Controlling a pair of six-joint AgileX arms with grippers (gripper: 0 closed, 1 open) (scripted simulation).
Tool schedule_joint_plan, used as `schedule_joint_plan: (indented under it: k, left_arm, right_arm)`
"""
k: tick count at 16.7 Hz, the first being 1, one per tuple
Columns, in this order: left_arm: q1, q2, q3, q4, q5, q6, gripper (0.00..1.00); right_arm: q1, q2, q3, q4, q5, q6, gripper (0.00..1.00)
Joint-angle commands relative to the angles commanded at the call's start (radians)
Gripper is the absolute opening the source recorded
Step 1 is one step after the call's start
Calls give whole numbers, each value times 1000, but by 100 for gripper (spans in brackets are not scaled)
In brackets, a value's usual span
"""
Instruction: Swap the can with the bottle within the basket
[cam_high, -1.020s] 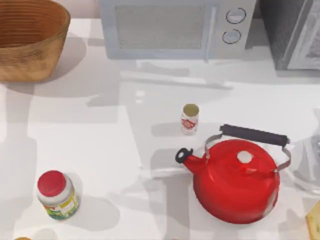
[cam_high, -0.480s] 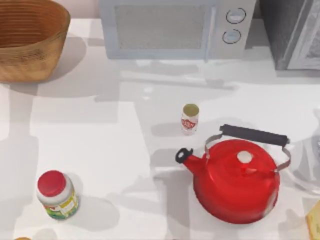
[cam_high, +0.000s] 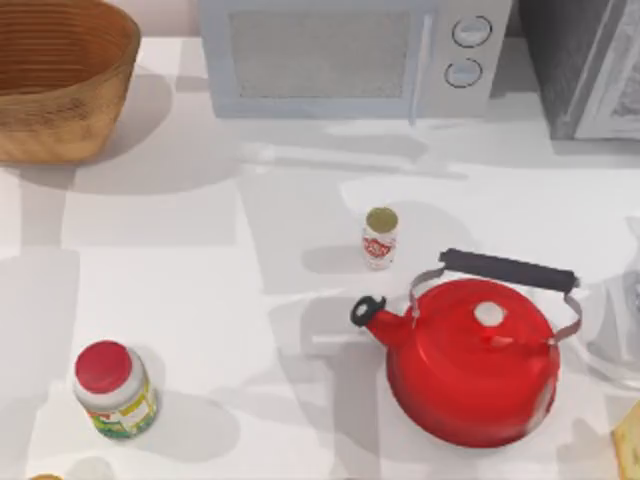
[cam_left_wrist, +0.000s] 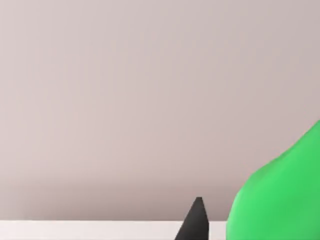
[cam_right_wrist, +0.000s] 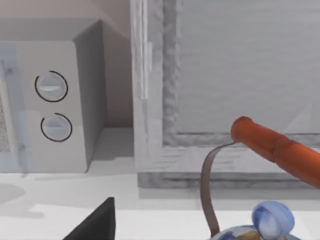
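The bottle (cam_left_wrist: 280, 195) sits close beside a finger (cam_left_wrist: 194, 222) of the left gripper, probably held so the basket (cam_high: 60, 110) is free for the can (cam_high: 380, 237), which stands beside the kettle (cam_high: 472, 360); whether either claw is closed, I cannot tell.

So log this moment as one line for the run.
can: upright on table beside kettle | basket: far left | bottle: close by left hand
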Motion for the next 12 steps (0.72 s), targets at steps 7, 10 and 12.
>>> schedule_joint_plan:
  k: [7, 10, 12]
  left_arm:
    - [-7, 68, 21, 47, -3, -2, 0]
    - [-7, 68, 21, 47, -3, -2, 15]
    - [-7, 68, 21, 47, -3, -2, 30]
  right_arm:
    - [0, 0, 0, 0, 0, 0, 100]
    - [0, 0, 0, 0, 0, 0, 100]
    - [0, 0, 0, 0, 0, 0, 100]
